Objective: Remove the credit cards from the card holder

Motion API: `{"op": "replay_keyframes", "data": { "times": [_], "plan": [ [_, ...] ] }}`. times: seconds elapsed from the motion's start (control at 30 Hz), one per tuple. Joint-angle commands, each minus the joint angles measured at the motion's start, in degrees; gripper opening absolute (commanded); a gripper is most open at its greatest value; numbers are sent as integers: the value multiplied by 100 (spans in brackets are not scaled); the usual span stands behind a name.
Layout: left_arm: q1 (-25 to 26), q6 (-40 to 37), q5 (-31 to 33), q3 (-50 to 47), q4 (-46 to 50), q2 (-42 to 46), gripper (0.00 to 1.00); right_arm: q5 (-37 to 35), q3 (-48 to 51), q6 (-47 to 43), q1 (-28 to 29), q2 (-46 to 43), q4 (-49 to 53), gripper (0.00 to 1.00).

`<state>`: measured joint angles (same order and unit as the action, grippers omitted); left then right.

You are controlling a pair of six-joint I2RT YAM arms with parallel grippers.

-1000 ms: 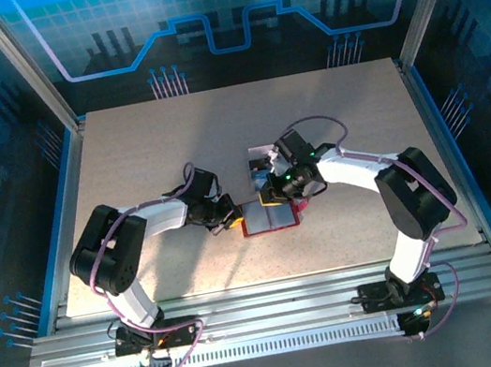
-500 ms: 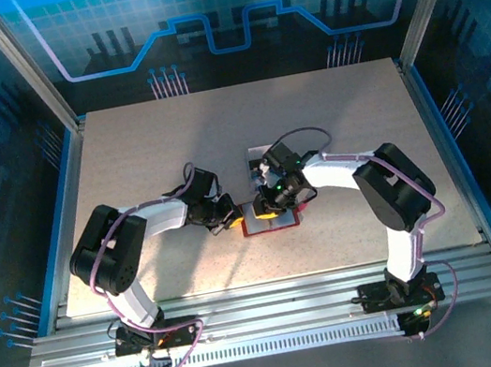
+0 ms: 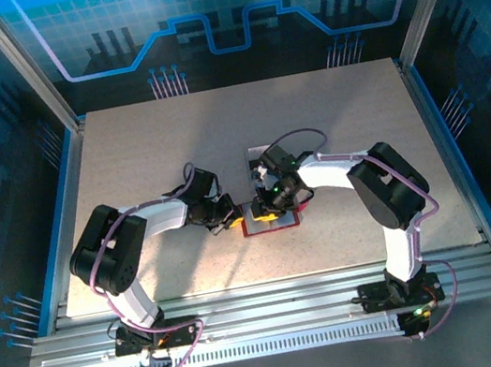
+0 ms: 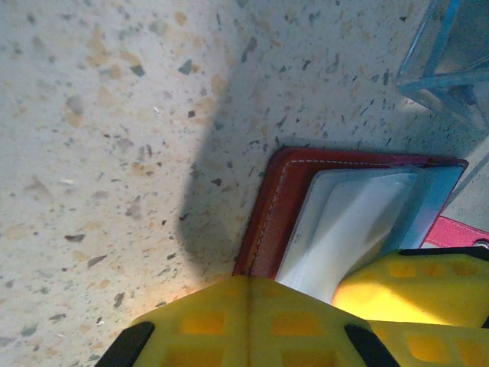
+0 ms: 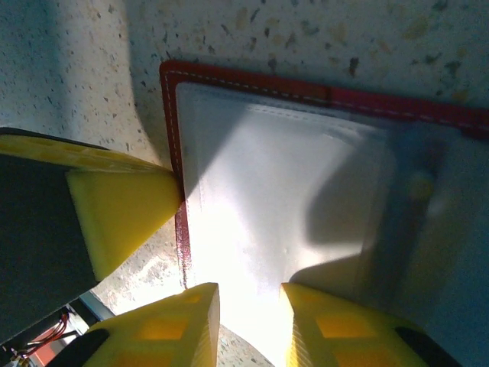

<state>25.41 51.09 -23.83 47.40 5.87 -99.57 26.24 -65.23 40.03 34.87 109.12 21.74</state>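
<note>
The card holder (image 3: 271, 223) lies open and flat on the table, a red border (image 5: 244, 82) round a grey inner pocket (image 5: 290, 199). My left gripper (image 4: 248, 287) is shut, its tips pressing down on the holder's red left edge (image 4: 267, 222). My right gripper (image 5: 248, 306) hovers over the pocket with its jaws a small gap apart and nothing between them. A clear plastic box stands on the table just behind the right gripper. A bluish strip (image 4: 439, 199) runs along the pocket's far side; whether it is one of the credit cards I cannot tell.
Speckled beige tabletop (image 3: 144, 144) surrounds the holder, fenced by blue enclosure walls and metal posts (image 3: 62, 178). Both arms meet over the table's near middle. A rail (image 3: 268, 312) runs along the near edge.
My right gripper has swung left and down from behind the holder to just over its pocket, and its jaws have parted slightly. The left gripper has stayed put, shut on the holder's edge.
</note>
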Motion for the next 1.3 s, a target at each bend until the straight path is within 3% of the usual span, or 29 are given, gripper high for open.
{"op": "replay_keyframes", "data": {
  "times": [0.0, 0.43, 0.93, 1.27],
  "plan": [
    [36, -6, 1, -123, 116, -22, 7, -261, -130, -83, 90, 18, 330, 30],
    [34, -49, 30, -64, 235, -11, 7, -444, 14, -70, 55, -183, 392, 31],
    [-1, -187, 20, 235, 540, 72, 8, -55, 444, 160, -156, -329, -227, 31],
    [9, -54, -217, 606, 671, 292, 16, 292, 846, 337, -350, -403, -764, 31]
  ]
}}
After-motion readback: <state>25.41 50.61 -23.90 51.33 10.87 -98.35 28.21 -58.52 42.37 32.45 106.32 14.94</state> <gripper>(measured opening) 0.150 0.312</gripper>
